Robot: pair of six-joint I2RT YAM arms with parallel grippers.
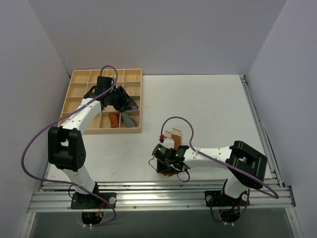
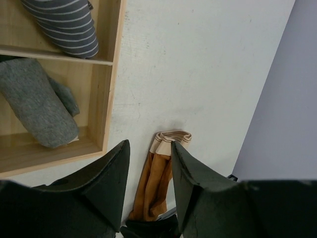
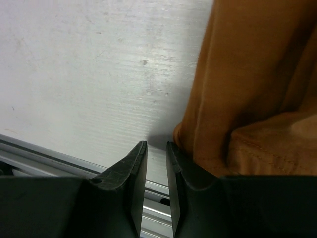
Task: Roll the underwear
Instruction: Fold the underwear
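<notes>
I took the pale wooden tray (image 1: 140, 99) of square compartments as my reference; it sat at the far left of the white table (image 1: 213, 109). The underwear (image 1: 174, 134), a soft caramel-brown garment with a pale beige band, lay on the table to the right of the tray's near right corner and closer to the arm bases, clear of the tray. It was stretched into a narrow, folded strip, and its beige band was the end nearer the tray. The left gripper (image 1: 130, 105) hung over the tray's right-hand compartments. Its black fingers (image 2: 111, 173) stood apart with nothing between them, and through that gap its wrist camera looked past the tray wall (image 2: 115, 49) to the underwear (image 2: 158, 183) on the table. The right gripper (image 1: 166, 166) was down at the brown end of the strip, the end farther from the tray. Its jaws were drawn in to a slim gap that I saw to be empty, and the brown cloth (image 3: 247, 89) bunched just beside one fingertip (image 3: 176, 163). Inside the tray I saw a dark grey striped roll (image 2: 64, 25), a plain grey felted roll (image 2: 37, 106) in the next compartment, and a redder orange rolled cloth (image 1: 114, 119) in the near row.
</notes>
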